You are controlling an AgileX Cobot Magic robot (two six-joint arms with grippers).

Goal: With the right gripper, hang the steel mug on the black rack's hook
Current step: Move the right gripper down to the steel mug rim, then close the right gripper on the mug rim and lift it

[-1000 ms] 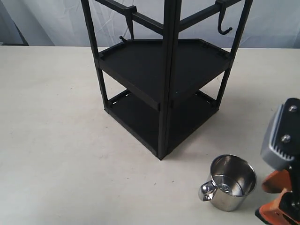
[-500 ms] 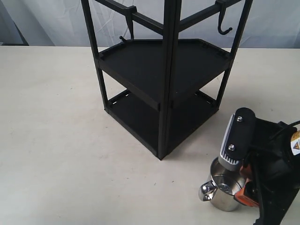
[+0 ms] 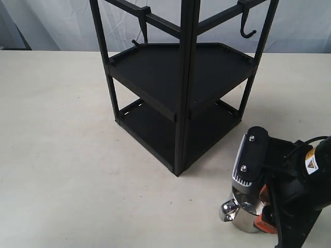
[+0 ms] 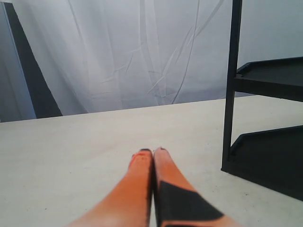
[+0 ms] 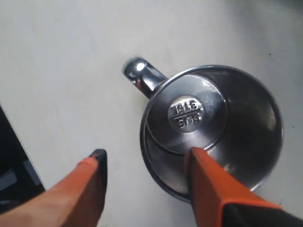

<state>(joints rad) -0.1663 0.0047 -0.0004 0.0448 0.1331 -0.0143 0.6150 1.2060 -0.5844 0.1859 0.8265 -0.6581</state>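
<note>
The steel mug (image 3: 238,213) stands upright on the table at the front right of the black rack (image 3: 181,77), with its handle (image 3: 227,209) pointing left. My right gripper (image 3: 257,216) hangs over it and covers most of its rim. In the right wrist view the mug (image 5: 208,123) shows its open mouth, and the gripper (image 5: 147,158) is open. One orange finger (image 5: 203,175) reaches inside the mug and the other finger (image 5: 90,179) stays outside, so they straddle the wall. The hook (image 3: 247,31) hangs empty from the rack's top right bar. My left gripper (image 4: 152,152) is shut on nothing.
A narrower hook (image 3: 140,32) hangs from the rack's top left bar. The rack's post and two tiers (image 4: 265,94) stand close to the left gripper. White curtains (image 4: 132,52) back the pale table (image 3: 62,155).
My right gripper has come in from the right edge and moved left and down over the mug, one finger going inside it. The mug and rack have not moved.
</note>
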